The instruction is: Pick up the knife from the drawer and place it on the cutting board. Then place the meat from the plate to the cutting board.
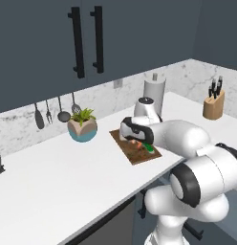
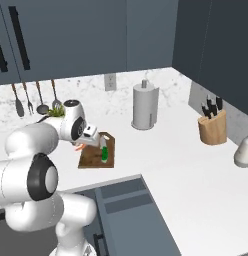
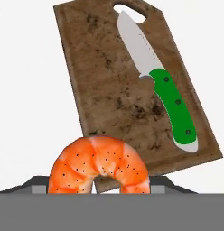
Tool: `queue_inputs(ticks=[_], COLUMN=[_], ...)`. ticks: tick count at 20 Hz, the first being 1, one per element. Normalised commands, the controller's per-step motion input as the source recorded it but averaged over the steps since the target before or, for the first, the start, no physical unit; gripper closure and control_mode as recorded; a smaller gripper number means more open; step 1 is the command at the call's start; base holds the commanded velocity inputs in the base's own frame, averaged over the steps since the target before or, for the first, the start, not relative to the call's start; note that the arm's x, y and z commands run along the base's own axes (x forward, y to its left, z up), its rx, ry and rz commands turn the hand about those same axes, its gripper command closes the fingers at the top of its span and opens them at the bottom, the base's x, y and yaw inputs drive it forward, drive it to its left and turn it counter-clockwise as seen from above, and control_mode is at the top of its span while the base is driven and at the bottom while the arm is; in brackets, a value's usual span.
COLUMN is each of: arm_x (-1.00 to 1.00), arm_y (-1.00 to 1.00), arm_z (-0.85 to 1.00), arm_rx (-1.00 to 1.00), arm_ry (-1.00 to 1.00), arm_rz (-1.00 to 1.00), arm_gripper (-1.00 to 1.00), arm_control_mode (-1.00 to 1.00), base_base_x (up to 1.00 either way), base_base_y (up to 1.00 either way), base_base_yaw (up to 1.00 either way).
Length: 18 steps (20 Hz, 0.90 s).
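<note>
left base view looks forward and down from behind the arm's left; right base view from its right. both share the cutting board. hand view looks down on it, close.

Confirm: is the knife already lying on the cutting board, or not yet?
On it. The knife lies flat on the cutting board, green handle and silver blade both within the board's edges.

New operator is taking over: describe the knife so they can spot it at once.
Find the white counter, then the dark brown cutting board near the potted plant. The knife lies flat on it: bright green handle, unlike the black-handled knives in the wooden block.
</note>
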Motion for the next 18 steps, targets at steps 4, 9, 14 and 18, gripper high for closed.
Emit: queue_inputs(ticks=[4,9,14,18], arm_x=[0.21,0.18,0.16,0.18], arm_y=[-0.1,-0.03,0.0,0.0], arm_z=[-0.43,-0.29,-0.27,-0.28], arm_rx=[0.0,0.0,0.0,0.0], arm_ry=[0.0,0.0,0.0,0.0], arm_rz=[0.0,0.0,0.0,0.0], arm_gripper=[1.0,1.0,1.0,1.0], arm_control_mode=[-1.0,-1.0,-1.0,-1.0], base_base_x=[0.0,0.0,0.0,0.0], base_base_y=[0.0,0.0,0.0,0.0], base_base_yaw=[0.0,0.0,0.0,0.0])
